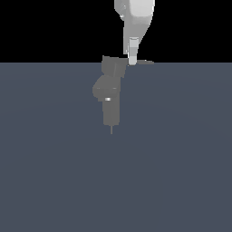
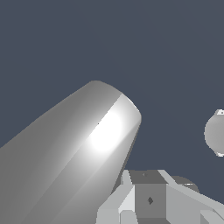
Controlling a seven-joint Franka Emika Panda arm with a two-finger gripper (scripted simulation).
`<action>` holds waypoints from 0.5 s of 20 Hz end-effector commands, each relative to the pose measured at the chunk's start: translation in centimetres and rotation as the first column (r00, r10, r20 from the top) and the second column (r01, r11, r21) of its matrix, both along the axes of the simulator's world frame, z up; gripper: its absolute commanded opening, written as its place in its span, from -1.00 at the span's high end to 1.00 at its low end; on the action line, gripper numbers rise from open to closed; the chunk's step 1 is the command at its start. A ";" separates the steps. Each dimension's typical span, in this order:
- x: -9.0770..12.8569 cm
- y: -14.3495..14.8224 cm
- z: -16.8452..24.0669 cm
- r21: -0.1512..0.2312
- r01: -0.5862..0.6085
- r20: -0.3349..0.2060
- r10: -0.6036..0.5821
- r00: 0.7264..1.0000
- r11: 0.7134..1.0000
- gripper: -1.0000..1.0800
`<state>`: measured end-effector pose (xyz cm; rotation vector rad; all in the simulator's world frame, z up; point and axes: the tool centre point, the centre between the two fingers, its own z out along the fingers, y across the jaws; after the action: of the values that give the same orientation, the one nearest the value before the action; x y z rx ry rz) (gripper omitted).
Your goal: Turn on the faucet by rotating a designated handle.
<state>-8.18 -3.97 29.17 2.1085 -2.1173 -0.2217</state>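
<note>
The grey faucet (image 1: 110,93) stands upright on the floor, with a rounded bulge mid-way, a small bright band and a blocky top cap. Its handle (image 1: 144,62), a thin flat lever, projects from the cap toward the exterior view's right. My white gripper (image 1: 132,62) comes down from above, its tip at the handle's root, right beside the cap. Only one narrow finger shape shows, so the jaw gap is hidden. In the wrist view a large glossy grey cylinder (image 2: 74,148) fills much of the picture, with a faceted grey block (image 2: 148,199) close by.
A flat blue-grey floor (image 1: 181,158) spreads around the faucet, under a black background. A thin grey pin (image 1: 112,130) sticks out below the faucet's base. A rounded grey part (image 2: 216,133) shows at the wrist view's edge.
</note>
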 end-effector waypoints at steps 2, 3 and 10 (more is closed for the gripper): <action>1.0 -1.4 -0.2 -0.002 0.009 0.007 -0.009 1.000 1.000 1.00; 1.2 -1.7 -0.2 -0.002 0.010 0.007 -0.010 1.000 1.000 1.00; 2.6 -3.6 -0.5 -0.002 0.015 0.008 -0.015 1.000 1.000 1.00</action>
<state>-5.95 -6.11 28.76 2.1148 -2.1167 -0.2186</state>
